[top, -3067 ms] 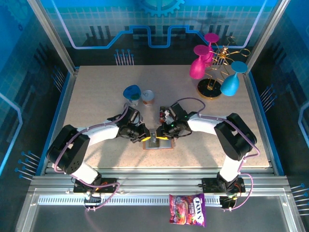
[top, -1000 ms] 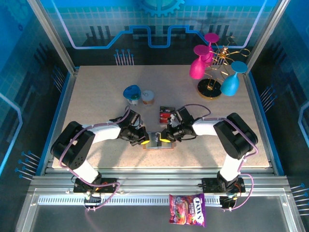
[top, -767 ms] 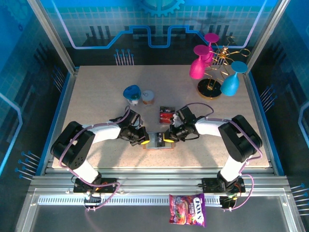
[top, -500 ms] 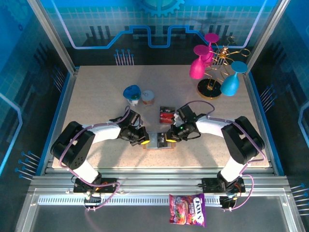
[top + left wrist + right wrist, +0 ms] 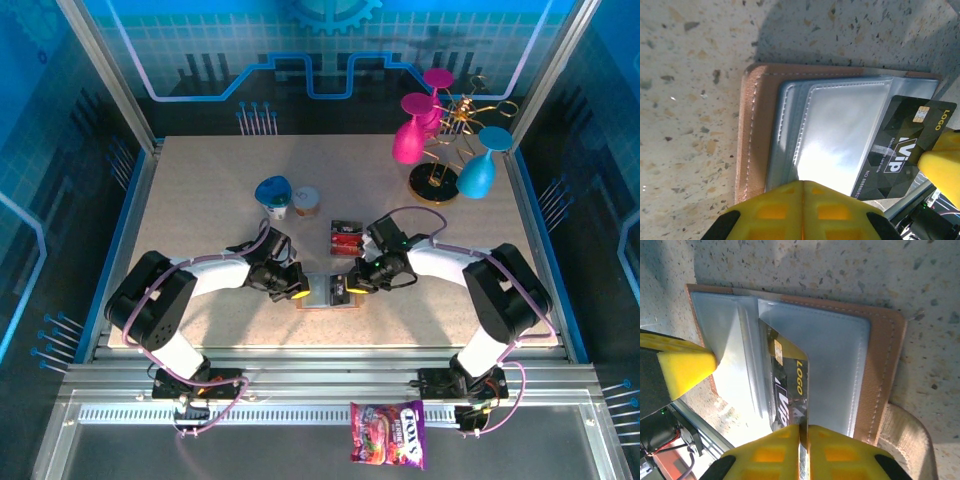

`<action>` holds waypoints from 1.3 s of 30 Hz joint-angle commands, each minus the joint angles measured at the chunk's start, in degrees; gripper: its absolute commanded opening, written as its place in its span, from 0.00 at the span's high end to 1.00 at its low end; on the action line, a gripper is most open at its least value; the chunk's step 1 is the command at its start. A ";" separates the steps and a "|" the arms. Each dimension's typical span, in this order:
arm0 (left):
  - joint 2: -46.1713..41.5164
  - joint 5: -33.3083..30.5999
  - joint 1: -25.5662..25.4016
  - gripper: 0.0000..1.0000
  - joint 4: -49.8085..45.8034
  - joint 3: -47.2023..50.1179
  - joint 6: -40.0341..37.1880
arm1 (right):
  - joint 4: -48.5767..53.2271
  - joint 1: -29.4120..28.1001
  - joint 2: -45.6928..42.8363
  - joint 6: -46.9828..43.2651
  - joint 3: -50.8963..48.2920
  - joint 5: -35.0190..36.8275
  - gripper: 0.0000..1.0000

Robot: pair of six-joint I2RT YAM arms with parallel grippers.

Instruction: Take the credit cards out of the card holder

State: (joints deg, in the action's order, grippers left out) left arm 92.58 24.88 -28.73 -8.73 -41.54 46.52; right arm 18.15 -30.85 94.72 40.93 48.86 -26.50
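Brown leather card holder open on tabletop.
R jaws pinch black VIP card; L jaws pressed together, atop holder edge.

the card holder has a matt tan leather rim, finely grained, with pale stitching. its inner sleeves are smooth grey-blue plastic film with a bright glare on them. the black credit card, partly in a sleeve, is glossy plastic with a faceted print and a small gold metallic chip. the yellow pads of the left gripper on the holder, and those of the right gripper on the card, look matt and rubbery, moulded in squares. under the holder the table is a matt, speckled, stone-look surface. well beyond the holder stand shiny pink and teal goblets on a polished gold metal stand.
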 commanded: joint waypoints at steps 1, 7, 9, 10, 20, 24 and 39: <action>0.15 -0.26 -0.12 0.92 -3.22 -0.15 -0.90 | -1.34 -1.31 -0.21 1.90 1.19 -0.12 0.85; 0.25 -0.02 -0.16 0.92 -2.87 0.13 -0.78 | -2.90 -2.52 -0.32 3.92 1.20 -0.57 0.81; 0.32 0.04 -0.13 0.92 -2.71 0.08 -0.83 | -2.95 -2.80 -0.65 4.32 1.21 -0.36 0.81; 0.33 0.08 -0.12 0.92 -2.64 0.07 -0.82 | -2.90 -2.82 -0.80 4.47 1.13 -0.31 0.81; 0.16 0.33 0.08 0.92 -2.42 0.27 -0.81 | -1.49 -2.91 -1.75 4.59 1.17 0.69 0.82; -0.35 0.20 0.30 0.92 -2.48 0.52 -0.84 | -0.95 -2.99 -2.02 4.47 1.17 0.66 0.83; -2.69 0.07 0.55 0.88 -2.87 -0.01 -0.73 | 0.20 -3.07 -3.04 3.94 3.21 1.10 0.90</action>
State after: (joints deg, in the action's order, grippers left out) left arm 92.03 24.88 -28.60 -9.30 -41.54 46.52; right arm 16.58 -33.36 93.80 44.99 50.68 -25.85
